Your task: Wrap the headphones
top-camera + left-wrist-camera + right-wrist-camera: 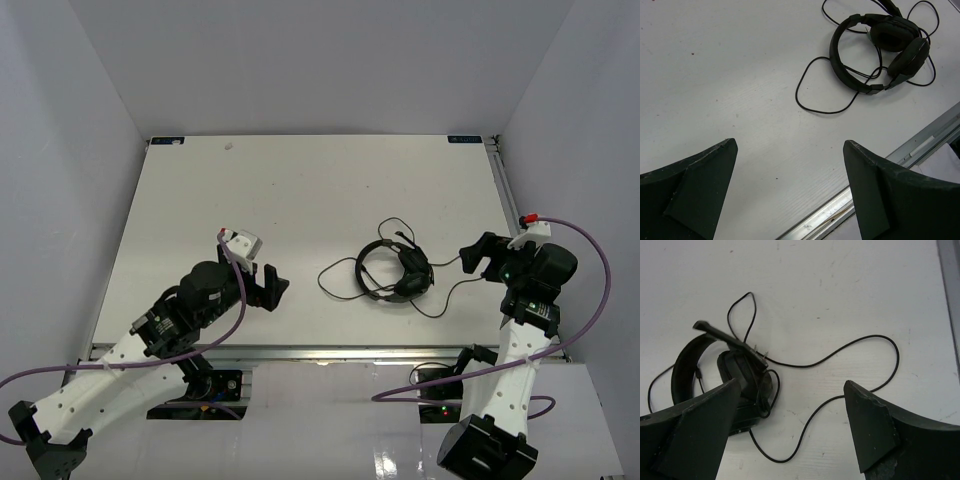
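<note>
The black headphones (392,272) lie flat on the white table, right of centre, with the ear cups folded together. Their thin black cable (335,282) sprawls loose in loops to the left and right of them. My left gripper (272,288) is open and empty, to the left of the headphones and apart from them. In the left wrist view the headphones (892,34) lie at the top right, beyond my open gripper (790,144). My right gripper (478,255) is open and empty, just right of the headphones. In the right wrist view it (791,383) hovers over a cable loop (860,342), with the ear cup (742,367) by its left finger.
A metal rail (330,350) runs along the table's near edge and also shows in the left wrist view (920,145). Another rail (505,190) runs along the right edge. White walls close in the left, right and back. Purple robot cables (600,270) hang off both arms.
</note>
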Controlling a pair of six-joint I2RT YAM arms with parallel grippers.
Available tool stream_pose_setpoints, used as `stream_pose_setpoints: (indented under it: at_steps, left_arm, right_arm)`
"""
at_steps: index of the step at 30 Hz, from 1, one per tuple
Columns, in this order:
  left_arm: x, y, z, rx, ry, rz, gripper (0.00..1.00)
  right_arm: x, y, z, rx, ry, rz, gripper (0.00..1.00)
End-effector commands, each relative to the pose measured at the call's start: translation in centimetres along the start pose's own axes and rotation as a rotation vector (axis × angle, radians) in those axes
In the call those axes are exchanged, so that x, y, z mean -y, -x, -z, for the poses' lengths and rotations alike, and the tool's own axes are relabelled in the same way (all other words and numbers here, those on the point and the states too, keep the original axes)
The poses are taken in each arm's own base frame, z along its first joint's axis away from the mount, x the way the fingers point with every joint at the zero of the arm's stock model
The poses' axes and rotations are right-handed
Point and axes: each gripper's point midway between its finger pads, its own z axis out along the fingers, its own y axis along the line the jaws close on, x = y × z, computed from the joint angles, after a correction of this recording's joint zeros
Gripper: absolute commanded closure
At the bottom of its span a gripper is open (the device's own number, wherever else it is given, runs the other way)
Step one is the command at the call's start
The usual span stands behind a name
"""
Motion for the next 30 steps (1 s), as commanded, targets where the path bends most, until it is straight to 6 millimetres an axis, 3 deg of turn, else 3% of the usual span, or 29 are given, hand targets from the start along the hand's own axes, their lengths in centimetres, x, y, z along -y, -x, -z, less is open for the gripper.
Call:
stream_pose_setpoints:
  at_steps: [1,2,3,5,9,10,12,14,17,18,19,21,23,30]
  left_arm:
    - [0.6,0.3,-0.1,0.008,-0.034,0.014,0.02]
    - [1.1,0.4,-0.1,0.012,-0.056,0.018,0.02]
    - [1.7,0.6,-0.2,0.02,-0.09,0.031,0.02]
    - [3.2,0.8,-0.6,0.018,-0.155,0.066,0.02]
    - [7.3,2.1,-2.9,-0.051,-0.307,0.17,0.02]
    - [7.8,0.8,-4.8,-0.135,-0.303,0.191,0.02]
    - [8.8,2.3,-6.6,-0.182,-0.296,0.224,0.02]
    - [9.6,2.0,-9.6,-0.274,-0.273,0.217,0.03]
    - [9.5,-0.6,-14.0,-0.401,-0.199,0.172,0.04]
    - [9.5,-0.7,-15.7,-0.415,-0.174,0.159,0.04]
    - [9.8,0.3,-15.9,-0.398,-0.182,0.147,0.04]
    - [8.9,-2.3,-18.9,-0.466,-0.105,0.082,0.04]
    - [8.1,-3.3,-21.2,-0.485,-0.049,0.035,0.06]
    - [7.7,-5.7,-27.1,-0.526,-0.028,-0.09,0.28]
  right_arm:
    - [-3.5,0.8,0.7,0.041,0.235,0.22,0.1]
    - [-4.0,0.5,1.0,0.034,0.28,0.316,0.1]
    - [-6.0,0.2,1.8,0.057,0.413,0.417,0.1]
    - [-8.2,0.0,2.7,0.109,0.552,0.469,0.1]
    - [-8.2,-1.5,2.0,0.128,0.592,0.478,0.1]
    - [-8.1,-1.7,1.9,0.124,0.59,0.472,0.1]
    - [-7.7,-1.8,1.6,0.12,0.575,0.473,0.1]
    - [-7.4,-1.8,1.4,0.113,0.561,0.473,0.09]
    - [-6.6,-2.0,0.9,0.098,0.523,0.471,0.09]
    - [-6.5,-2.0,0.8,0.096,0.517,0.471,0.09]
    - [-6.5,-2.0,0.8,0.095,0.517,0.47,0.09]
    - [-6.6,-1.9,0.9,0.099,0.525,0.464,0.09]
    - [-6.9,-1.8,1.1,0.105,0.538,0.459,0.1]
    - [-7.5,-1.6,1.6,0.13,0.558,0.456,0.1]
